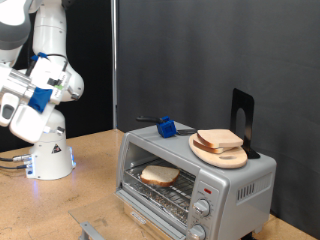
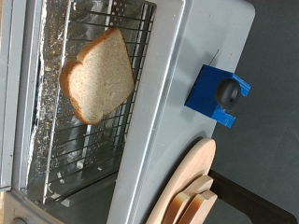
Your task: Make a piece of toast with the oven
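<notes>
- While the Panda arm (image 1: 40,80) stands raised at the exterior view's left, well apart from the toaster oven (image 1: 195,180), its claw cannot be made out in either view, so whether the fingers are apart or together cannot be told.
- Toaster oven: silver, resting on the wooden tabletop (image 1: 90,200); door open, wire rack (image 2: 93,112) exposed; two round knobs (image 1: 199,212) on the front panel at the exterior view's right.
- Piece of toast (image 1: 159,176): lying flat on the wire rack inside the oven, pale face up, tan crust; seen from above in the wrist view (image 2: 98,75).
- Round wooden plate (image 1: 219,152): on the oven's top, toward the exterior view's right, carrying further bread slices (image 1: 218,139) stacked upon it.
- Blue block with a dark handle (image 1: 165,126): on the oven's top, beside the plate, toward the exterior view's left; also visible in the wrist view (image 2: 220,95).
- Black stand (image 1: 242,120): upright behind the plate.
</notes>
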Robot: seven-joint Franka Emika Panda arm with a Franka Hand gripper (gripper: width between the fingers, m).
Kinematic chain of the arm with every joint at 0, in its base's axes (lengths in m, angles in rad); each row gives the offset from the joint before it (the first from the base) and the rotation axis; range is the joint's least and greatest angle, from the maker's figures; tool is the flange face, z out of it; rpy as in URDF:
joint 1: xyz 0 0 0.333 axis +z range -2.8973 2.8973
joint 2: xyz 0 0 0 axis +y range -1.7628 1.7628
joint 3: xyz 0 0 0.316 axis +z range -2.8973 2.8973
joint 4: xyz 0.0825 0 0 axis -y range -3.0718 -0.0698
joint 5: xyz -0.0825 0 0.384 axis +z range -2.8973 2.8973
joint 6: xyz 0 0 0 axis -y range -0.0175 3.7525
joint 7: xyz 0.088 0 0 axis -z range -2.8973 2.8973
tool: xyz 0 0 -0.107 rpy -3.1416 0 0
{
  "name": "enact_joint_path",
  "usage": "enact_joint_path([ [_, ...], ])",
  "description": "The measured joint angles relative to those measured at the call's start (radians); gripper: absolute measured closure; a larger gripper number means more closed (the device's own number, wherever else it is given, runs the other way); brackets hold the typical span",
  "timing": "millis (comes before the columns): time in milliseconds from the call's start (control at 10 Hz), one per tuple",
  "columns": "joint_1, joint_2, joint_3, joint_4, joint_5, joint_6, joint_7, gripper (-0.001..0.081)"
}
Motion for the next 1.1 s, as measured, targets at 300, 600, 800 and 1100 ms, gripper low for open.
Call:
enact_joint_path([
  [300,-0.003,0.025,-0.011,0.034,-0.077,-0.15,0.138,-0.0002],
  [600,-0.018,0.145,-0.012,0.097,-0.188,-0.136,0.282,-0.0002],
  [800,-0.018,0.181,-0.008,0.055,-0.121,0.145,0.138,-0.0002],
  [1100,-0.017,0.288,-0.01,0.047,-0.073,0.263,-0.007,-0.0002],
])
